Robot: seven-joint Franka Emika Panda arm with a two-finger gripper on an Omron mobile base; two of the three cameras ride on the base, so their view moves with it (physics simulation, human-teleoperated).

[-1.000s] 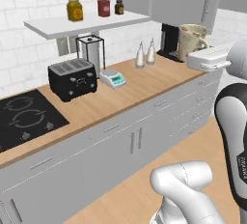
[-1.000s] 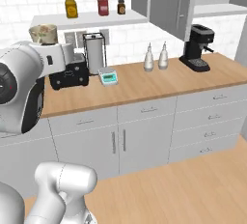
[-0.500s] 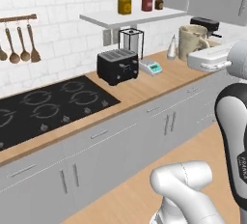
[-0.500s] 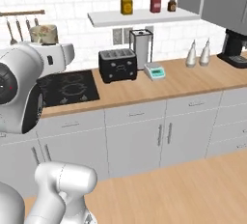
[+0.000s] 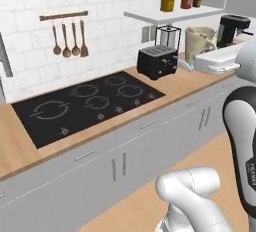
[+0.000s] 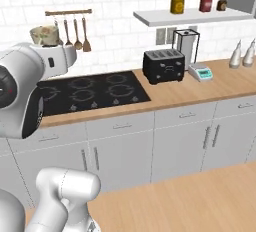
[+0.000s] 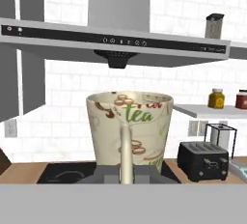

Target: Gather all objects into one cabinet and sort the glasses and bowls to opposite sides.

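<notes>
mug: cream mug [image 7: 130,133] with "tea" print and brown ring marks, upright, handle facing my camera; also seen held high at my hand in the left base view [image 5: 200,43] and the right base view [image 6: 45,35]
gripper: my gripper [image 7: 120,172] clenched on the mug's handle, mug carried off any surface
where: mug in the air above the counter [image 6: 200,88] area, in front of the range hood [image 7: 116,42] and black hob [image 5: 85,103]
change: whole scene has slid across both base views over the last second; coffee machine [image 5: 231,28] and toaster [image 6: 163,66] pushed toward the right, hob and hanging utensils [image 5: 69,38] came in; that's my base driving along the counter, not things moving; mug sits the same at my hand
meaning: judged as transport leg, carrying the mug toward the target cabinet; grip looks steady
cabinet: grey panel at the left edge in the hand view [image 7: 21,59], can't tell if it's the target one
left to do: mug not yet placed; other mug and bowls not dealt with here
</notes>
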